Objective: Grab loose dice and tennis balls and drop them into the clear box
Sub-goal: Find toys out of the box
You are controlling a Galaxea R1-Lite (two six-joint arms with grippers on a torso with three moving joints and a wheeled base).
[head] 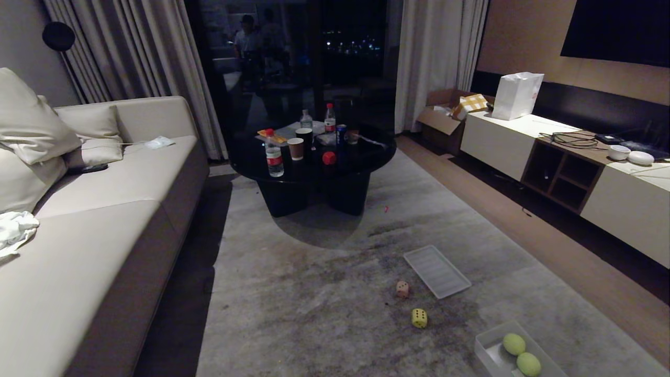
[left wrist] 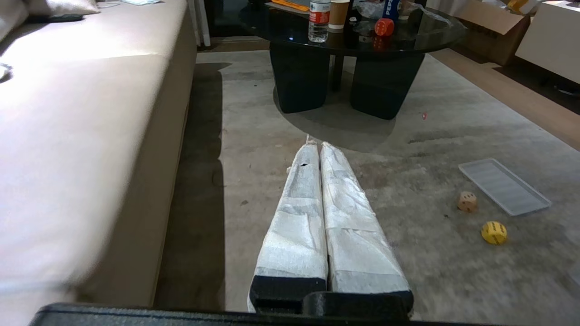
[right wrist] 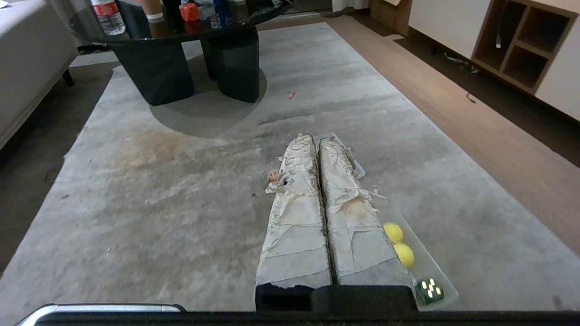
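Observation:
On the grey rug lie a pinkish-tan die [head: 402, 289] and a yellow die [head: 419, 318]. A red die [head: 328, 157] sits on the black round table [head: 366, 157]. The clear box [head: 487, 348] stands on the rug at the near right and holds two tennis balls [head: 514, 344]. In the right wrist view a dark green die [right wrist: 429, 290] also lies in the box [right wrist: 430, 265]. My left gripper [left wrist: 316, 145] is shut and empty, hovering over the rug left of the dice. My right gripper [right wrist: 316, 138] is shut and empty over the rug left of the box. Neither arm shows in the head view.
A flat ribbed clear lid [head: 436, 271] lies on the rug just beyond the dice. A beige sofa [head: 104, 209] runs along the left. Bottles and cups crowd the table. A low white cabinet [head: 602, 183] lines the right wall past a strip of wooden floor.

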